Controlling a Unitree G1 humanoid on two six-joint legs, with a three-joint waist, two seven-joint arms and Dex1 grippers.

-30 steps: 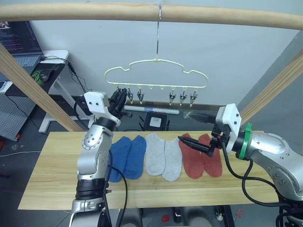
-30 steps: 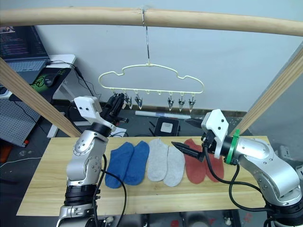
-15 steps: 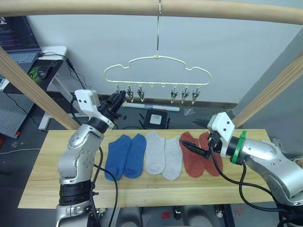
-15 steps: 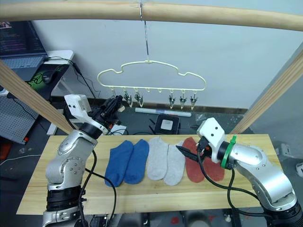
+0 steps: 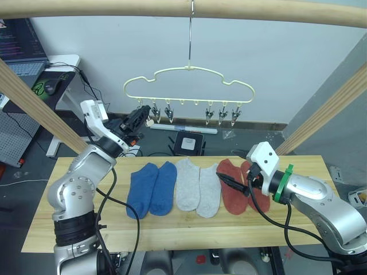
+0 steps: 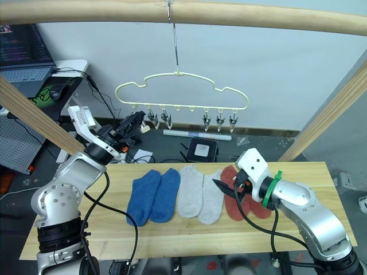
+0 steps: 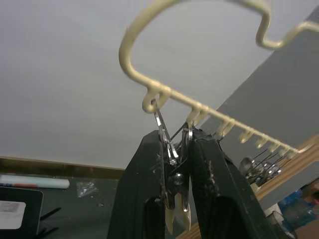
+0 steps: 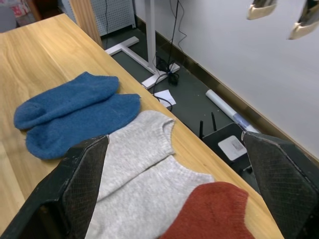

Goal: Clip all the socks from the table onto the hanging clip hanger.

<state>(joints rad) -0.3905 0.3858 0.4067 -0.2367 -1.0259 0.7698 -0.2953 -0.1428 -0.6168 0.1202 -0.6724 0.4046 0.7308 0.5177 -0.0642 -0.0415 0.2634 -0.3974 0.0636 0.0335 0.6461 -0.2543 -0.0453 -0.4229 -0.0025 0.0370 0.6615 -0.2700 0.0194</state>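
Raised to the end of the pale yellow cloud-shaped wire clip hanger (image 5: pixel 189 87), the left claw (image 7: pixel 175 199) is seen pinched on the outermost small silver metal clip (image 7: pixel 172 169), whose handles are squeezed between the two black fingers (image 7: pixel 144 189). The right claw (image 6: pixel 223 187) is held well above the table with its fingers spread wide apart, and nothing is gripped by it. All six short knit socks lie flat in a row on the long light wooden surface (image 5: pixel 74 223): two blue socks (image 5: pixel 150 188) on the robot's left, two light grey socks (image 5: pixel 198 187) in the middle, and two rust red ones on the right. None has been hung, so the task is judged to be at its very start, with the first clip being readied while the first sock is approached. Next, it is judged that the right claw must be lowered onto the red sock's cuff, closed on it, and the cuff carried up into the clip's mouth while the clip is held pressed open.
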